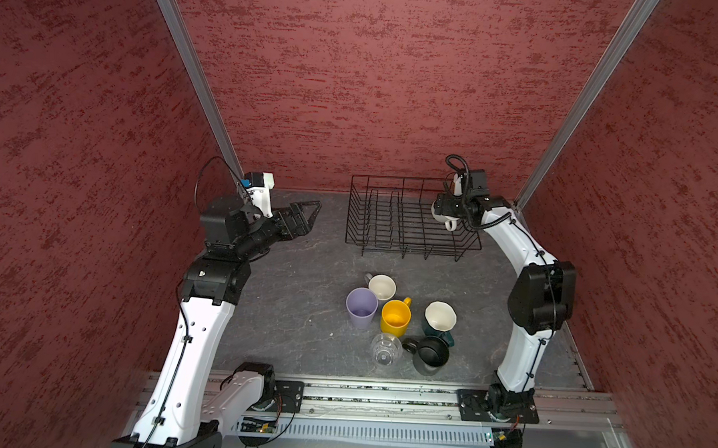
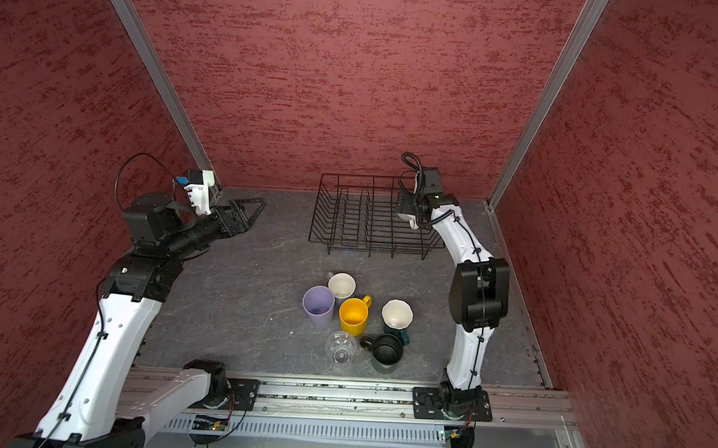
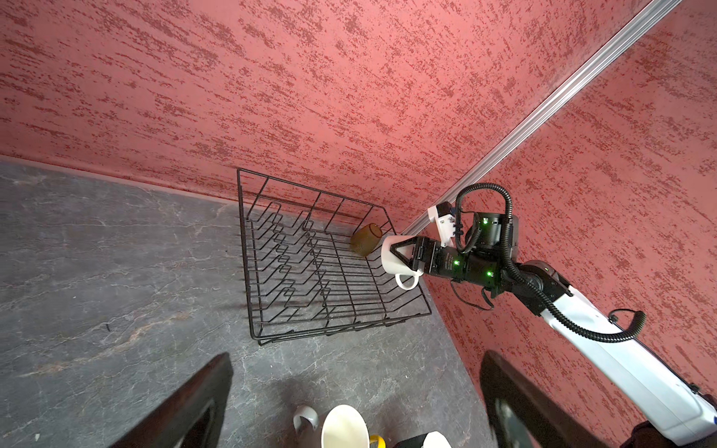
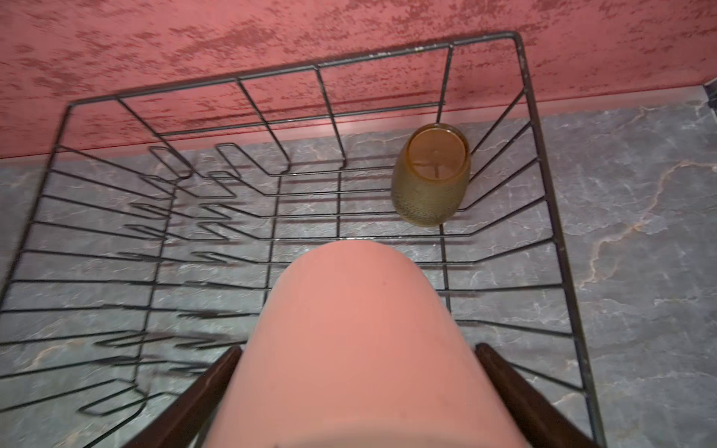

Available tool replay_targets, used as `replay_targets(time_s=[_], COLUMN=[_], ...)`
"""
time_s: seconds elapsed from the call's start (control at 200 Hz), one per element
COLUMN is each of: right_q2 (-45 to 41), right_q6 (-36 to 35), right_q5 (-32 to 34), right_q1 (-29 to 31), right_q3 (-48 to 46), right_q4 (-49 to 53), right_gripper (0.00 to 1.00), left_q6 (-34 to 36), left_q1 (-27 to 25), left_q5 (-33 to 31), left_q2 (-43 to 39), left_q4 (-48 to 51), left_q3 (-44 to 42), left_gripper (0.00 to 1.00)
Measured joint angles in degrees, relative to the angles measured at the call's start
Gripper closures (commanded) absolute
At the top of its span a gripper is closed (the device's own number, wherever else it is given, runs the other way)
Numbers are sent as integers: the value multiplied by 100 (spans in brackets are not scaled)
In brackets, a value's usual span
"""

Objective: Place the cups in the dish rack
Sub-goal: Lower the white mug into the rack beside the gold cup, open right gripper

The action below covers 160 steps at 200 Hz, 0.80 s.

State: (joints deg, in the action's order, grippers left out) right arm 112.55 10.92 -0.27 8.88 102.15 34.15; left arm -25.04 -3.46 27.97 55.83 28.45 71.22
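The black wire dish rack (image 1: 392,177) (image 2: 351,175) stands at the back wall. An amber glass (image 4: 430,186) (image 3: 366,240) sits upside down in its far right corner. My right gripper (image 1: 443,211) (image 4: 357,388) is shut on a white mug (image 1: 437,212) (image 3: 392,263) (image 4: 357,329), held on its side above the rack's right part with the handle hanging down. Several cups stand grouped in front: a grey mug (image 1: 381,287), lilac tumbler (image 1: 361,307), yellow mug (image 1: 395,317), teal mug (image 1: 439,320), black mug (image 1: 430,355) and clear glass (image 1: 385,349). My left gripper (image 1: 307,218) (image 3: 355,388) hovers open and holds nothing, left of the rack.
Red textured walls close the cell on three sides, and the rack (image 4: 271,71) stands close against the back one. A metal rail (image 1: 383,394) with both arm bases runs along the table's front edge. Bare grey tabletop (image 1: 296,280) lies between the left arm and the cups.
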Motion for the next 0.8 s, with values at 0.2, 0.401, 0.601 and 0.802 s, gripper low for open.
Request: replay_targets(time_s=[0.2,0.401,0.601,0.802], right_q2=[479,914,1316,1705], right_q6=[-76,-203,-282,-323], right_q5=[247,503,627,708], right_q1=[-48,-72,-160,-240], right_q3=[210,601,1088,1471], right_q4=[103,275,378,544], right_gripper=[82,83,83,82], left_q6=[9,7,7,7], left_q1=[57,92,96,114], left_q5=[2,4,11,20], left_q2=[-35,-37,-35,-31], left_q4=[28,28,31,33], left_q3=[0,-15,-26,-116], left_gripper=[0,1,0,0])
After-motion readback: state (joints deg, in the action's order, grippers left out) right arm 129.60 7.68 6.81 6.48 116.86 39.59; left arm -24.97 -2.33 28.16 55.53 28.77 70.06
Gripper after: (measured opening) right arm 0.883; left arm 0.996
